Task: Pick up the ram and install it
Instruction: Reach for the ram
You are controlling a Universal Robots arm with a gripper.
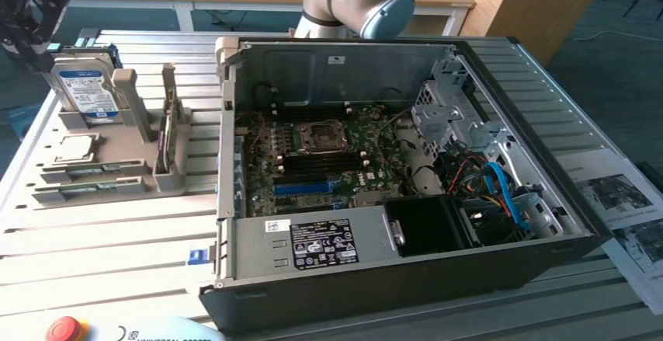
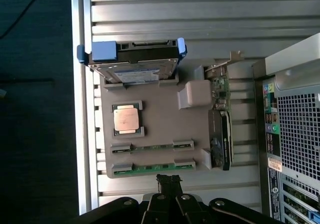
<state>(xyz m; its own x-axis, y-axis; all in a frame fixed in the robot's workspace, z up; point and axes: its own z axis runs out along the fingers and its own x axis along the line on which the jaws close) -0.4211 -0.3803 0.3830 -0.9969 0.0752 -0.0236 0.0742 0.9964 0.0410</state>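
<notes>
end effector (image 2: 168, 179) clenched on nothing, hovering at edge of gray tray (image 2: 160, 129) on worktop (image 1: 104, 240). Seated edge-up in nearest tray slot: ram (image 2: 152, 167); second stick (image 2: 150, 147) in the neighbouring slot. Beyond: processor chip (image 2: 126, 119), hard drive (image 2: 132, 66).

Two green ram sticks (image 2: 152, 167), pale grey holder (image 2: 160, 129), silver hard drive (image 2: 134, 74) with blue-and-white label and blue bracket, coppery-silver processor (image 2: 126, 119), ribbed pale grey desk (image 2: 200, 13), black computer case (image 1: 414, 279), green motherboard (image 1: 342, 154), silver power supply (image 1: 259, 252) with black label, blue cables (image 1: 501, 188), red button (image 1: 64, 328)
</notes>
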